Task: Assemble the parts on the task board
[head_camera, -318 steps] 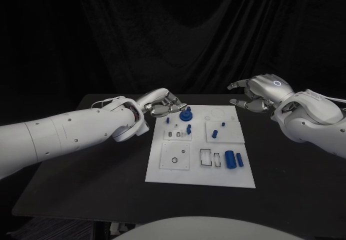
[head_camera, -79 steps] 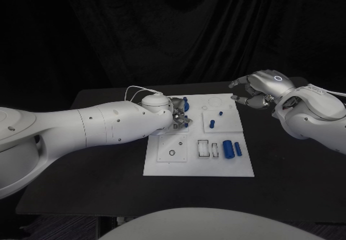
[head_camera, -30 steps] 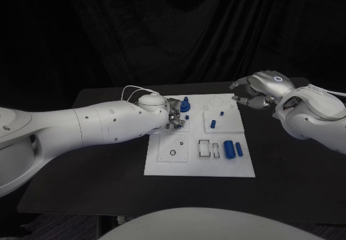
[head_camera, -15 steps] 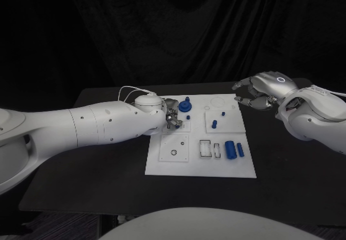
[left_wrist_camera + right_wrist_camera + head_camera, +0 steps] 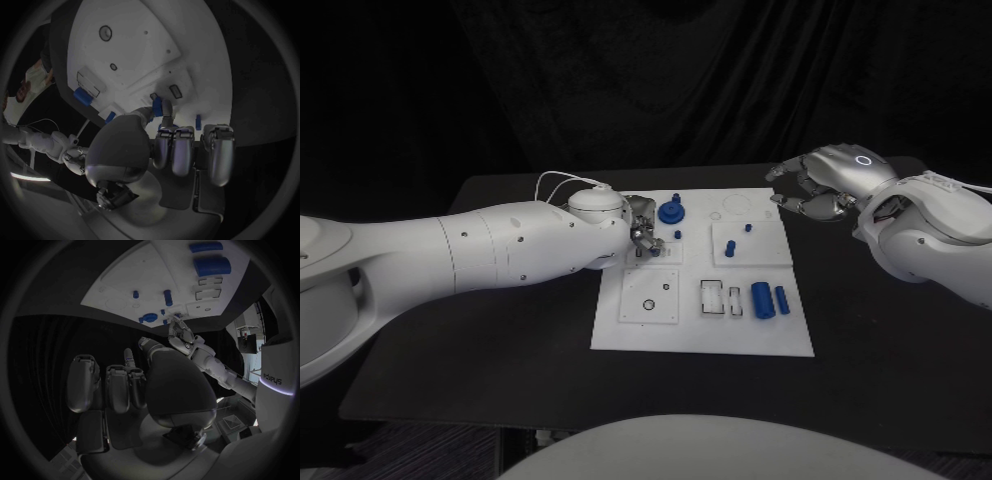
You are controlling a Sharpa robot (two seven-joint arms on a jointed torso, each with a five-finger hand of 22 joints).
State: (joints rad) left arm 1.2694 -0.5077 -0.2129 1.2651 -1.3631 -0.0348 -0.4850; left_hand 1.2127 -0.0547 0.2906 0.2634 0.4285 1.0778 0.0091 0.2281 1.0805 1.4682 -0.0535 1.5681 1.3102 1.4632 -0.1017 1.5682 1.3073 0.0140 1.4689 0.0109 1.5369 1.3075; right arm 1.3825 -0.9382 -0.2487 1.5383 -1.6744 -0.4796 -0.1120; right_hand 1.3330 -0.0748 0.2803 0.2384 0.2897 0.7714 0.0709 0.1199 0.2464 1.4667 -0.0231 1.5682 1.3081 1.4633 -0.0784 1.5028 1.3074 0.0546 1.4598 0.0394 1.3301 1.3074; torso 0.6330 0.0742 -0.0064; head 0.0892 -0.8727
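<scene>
Since 10.6 s ago your left hand [image 5: 640, 228] has moved down over the task board [image 5: 704, 335]. It pinches 1 small blue part [image 5: 157, 106] just above a slot, so the insertion step is in hand; next, keep it upright and press straight. Your right hand [image 5: 822, 183] hovers beyond the far corner, fingers curled, holding nothing. Black table [image 5: 473, 350], dark curtain behind.

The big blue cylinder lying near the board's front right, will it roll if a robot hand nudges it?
Probably: the big blue cylinder lies on its round side on the flat task board. It looks rigid, likely smooth, so possibly slippery.
</scene>
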